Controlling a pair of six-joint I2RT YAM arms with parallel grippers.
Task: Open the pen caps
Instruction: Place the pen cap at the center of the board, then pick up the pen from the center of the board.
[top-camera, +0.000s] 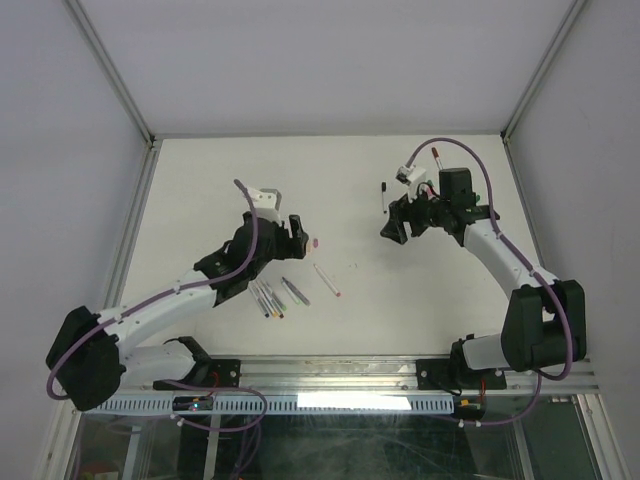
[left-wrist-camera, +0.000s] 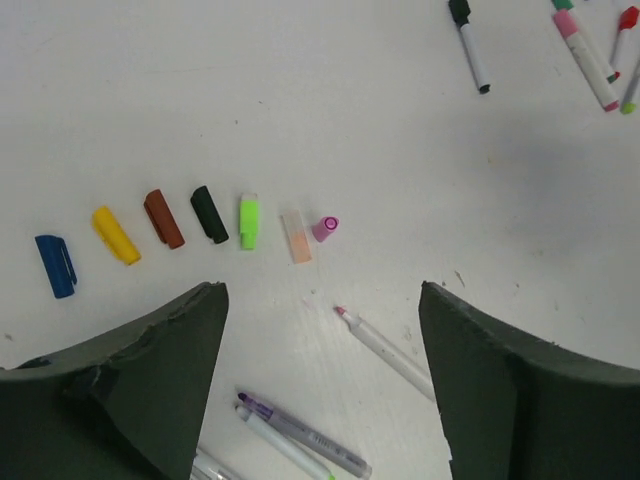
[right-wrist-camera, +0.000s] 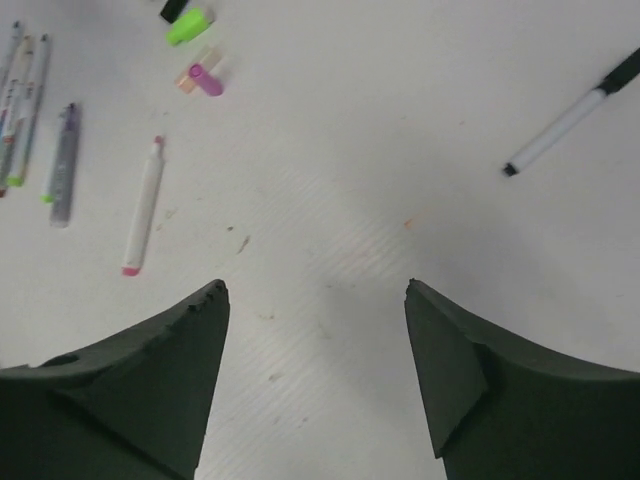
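- The left gripper (left-wrist-camera: 320, 295) is seen released: its jaws are spread wide above the table (top-camera: 200, 180), and nothing is held between them.
- At 5 o'clock of that gap, an uncapped pink-tipped pen (left-wrist-camera: 385, 350) is laid flat, with its tip turned to 10 o'clock. A purple pen (left-wrist-camera: 305, 435) is laid at 6 o'clock, beside further barrels that are cut off by the frame edge.
- The pen caps are found in a row beyond the fingertips, spread from 9 o'clock to 12 o'clock of the gap and apart from both fingers. In order they are the blue cap (left-wrist-camera: 55, 265), yellow cap (left-wrist-camera: 115, 235), brown cap (left-wrist-camera: 163, 218), black cap (left-wrist-camera: 209, 214), green cap (left-wrist-camera: 249, 220), peach cap (left-wrist-camera: 296, 237) and pink cap (left-wrist-camera: 325, 228).
- The pink cap is set just beside the peach cap, its open mouth turned toward the camera. Whether the two touch cannot be told.
- The right gripper (right-wrist-camera: 316, 287) is likewise released, with its jaws parted over bare table and nothing gripped. In the top view it is placed at 3 o'clock of the left gripper, well apart from it.
- A black pen (right-wrist-camera: 575, 115) is laid at 2 o'clock of the right gripper's gap.
- Farthest in the left wrist view, at 1 o'clock, a pink-ended pen (left-wrist-camera: 587, 55) is seen among other pens.
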